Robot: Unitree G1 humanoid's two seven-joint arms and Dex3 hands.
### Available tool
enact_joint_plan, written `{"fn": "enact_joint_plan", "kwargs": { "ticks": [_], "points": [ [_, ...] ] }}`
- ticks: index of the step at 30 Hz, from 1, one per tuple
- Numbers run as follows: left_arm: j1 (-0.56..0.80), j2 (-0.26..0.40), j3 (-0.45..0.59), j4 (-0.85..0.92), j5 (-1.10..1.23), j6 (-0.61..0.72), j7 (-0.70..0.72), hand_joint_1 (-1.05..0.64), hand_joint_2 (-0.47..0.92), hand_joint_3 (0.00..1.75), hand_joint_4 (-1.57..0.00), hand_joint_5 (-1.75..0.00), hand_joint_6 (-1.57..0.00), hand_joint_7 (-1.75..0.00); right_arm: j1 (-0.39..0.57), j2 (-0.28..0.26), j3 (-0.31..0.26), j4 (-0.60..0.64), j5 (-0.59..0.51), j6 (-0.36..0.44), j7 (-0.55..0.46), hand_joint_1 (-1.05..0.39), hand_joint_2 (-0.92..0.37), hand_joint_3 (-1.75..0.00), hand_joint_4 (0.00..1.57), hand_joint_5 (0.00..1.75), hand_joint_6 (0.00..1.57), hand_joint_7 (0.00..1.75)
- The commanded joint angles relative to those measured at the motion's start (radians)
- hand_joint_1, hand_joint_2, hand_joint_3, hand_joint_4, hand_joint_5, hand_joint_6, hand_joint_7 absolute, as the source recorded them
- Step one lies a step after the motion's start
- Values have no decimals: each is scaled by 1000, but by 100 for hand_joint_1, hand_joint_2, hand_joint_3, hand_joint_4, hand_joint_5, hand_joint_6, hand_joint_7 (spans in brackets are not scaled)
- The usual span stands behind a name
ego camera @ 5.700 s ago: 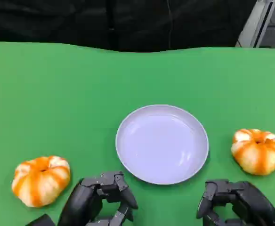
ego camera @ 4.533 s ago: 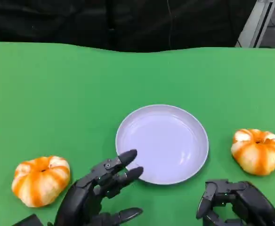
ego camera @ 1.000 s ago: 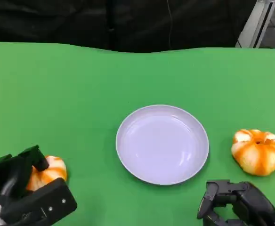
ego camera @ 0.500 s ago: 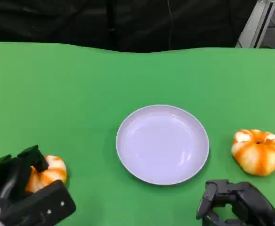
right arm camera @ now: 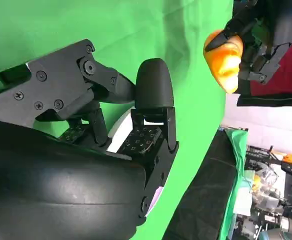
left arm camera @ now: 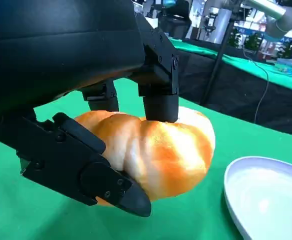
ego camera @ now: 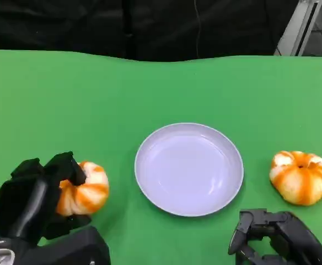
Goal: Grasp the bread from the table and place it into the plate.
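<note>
Head view: the left hand [ego camera: 31, 201] grasps a bread [ego camera: 84, 187] left of the plate [ego camera: 188, 168]; a second bread [ego camera: 302, 176] lies right of the plate; the right hand [ego camera: 274, 243] sits clenched, holding nothing, near the plate's near-right rim.

Left wrist view: fingers [left arm camera: 158, 85] clamp the bread above the green table [left arm camera: 16, 220] beside the plate.

Right wrist view: the right hand's fingers [right arm camera: 153, 95] curl inward.

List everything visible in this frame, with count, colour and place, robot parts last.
Bread in hand: one, orange and white, gripped by the left hand, left of the plate.
Bread on table: one, orange and white, right of the plate.
Plate: one, pale lilac-white, centre of table, nothing in it.
Table: one, green cloth.
Left hand: black, holds the bread.
Right hand: black, fingers curled in, near the table's front edge, holds nothing.
</note>
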Motion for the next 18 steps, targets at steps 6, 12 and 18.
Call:
{"fn": "enact_joint_plan", "kwargs": {
  "ticks": [6,12,18],
  "points": [
    [-8,5,-9,-97,32,-16,-21,-8,80,0,-67,-175,-50,-175,1,-7,-1,6,-7,-7,-11,-10,-65,-91,84,144,86,117],
    [-61,-24,-44,-174,63,-36,-54,-7,80,1,-62,-175,-47,-175,4,0,0,8,-7,-4,-13,-11,-65,-91,84,145,86,116],
    [-98,-51,-56,-155,68,-51,-65,-8,79,0,-64,-175,-50,-175,2,6,1,14,-10,-11,-17,-11,-65,-91,84,145,86,116]
  ]
}}
